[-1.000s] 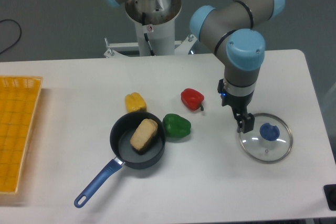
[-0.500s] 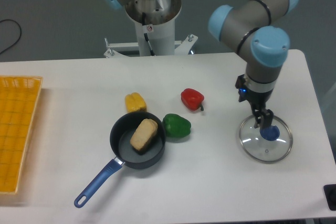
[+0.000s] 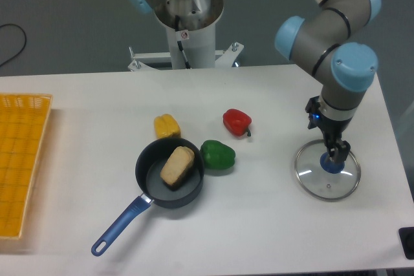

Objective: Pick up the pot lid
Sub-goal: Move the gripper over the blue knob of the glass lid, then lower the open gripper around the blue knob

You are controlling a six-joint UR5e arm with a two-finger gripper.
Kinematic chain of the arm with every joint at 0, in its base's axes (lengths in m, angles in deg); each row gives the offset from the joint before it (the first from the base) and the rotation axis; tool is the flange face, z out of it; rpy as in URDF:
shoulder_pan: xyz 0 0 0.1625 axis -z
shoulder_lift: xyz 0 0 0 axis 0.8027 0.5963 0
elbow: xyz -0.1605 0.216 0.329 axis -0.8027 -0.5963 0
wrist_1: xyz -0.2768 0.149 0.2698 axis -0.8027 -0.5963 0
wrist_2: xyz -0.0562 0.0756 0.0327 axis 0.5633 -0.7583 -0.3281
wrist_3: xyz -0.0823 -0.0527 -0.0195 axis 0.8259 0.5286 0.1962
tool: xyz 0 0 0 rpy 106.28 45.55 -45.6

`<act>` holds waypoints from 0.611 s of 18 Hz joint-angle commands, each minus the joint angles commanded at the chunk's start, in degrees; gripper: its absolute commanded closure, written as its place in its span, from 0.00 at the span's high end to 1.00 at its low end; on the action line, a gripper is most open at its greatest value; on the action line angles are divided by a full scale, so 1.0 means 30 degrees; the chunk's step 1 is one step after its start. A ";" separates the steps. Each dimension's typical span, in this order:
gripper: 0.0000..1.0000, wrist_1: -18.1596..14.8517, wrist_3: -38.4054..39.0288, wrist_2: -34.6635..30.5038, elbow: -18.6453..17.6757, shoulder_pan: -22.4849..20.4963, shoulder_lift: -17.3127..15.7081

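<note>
The gripper point(image 3: 326, 139) hangs over the back part of the pot lid, its two fingers apart and nothing held between them. Clear glass with a thin rim makes up the pot lid point(image 3: 315, 181), which lies at the right side of the table. Its round blue knob point(image 3: 332, 165) shows just below the right fingertip. Whether that fingertip touches the knob, I cannot tell.
Left of centre, a black pan point(image 3: 146, 189) with a blue handle holds a brown bread-like piece point(image 3: 177, 165). Green point(image 3: 218, 155), red point(image 3: 237, 121) and yellow point(image 3: 167, 126) peppers lie nearby. A yellow-orange crate point(image 3: 23, 159) stands at the left edge.
The arm and gripper have moved right in the view, from the left edge of the lid to over its back part. The lid, pan and peppers have stayed put.
</note>
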 joint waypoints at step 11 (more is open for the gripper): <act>1.00 0.0995 -0.0264 -0.0029 0.0234 -0.0001 0.1319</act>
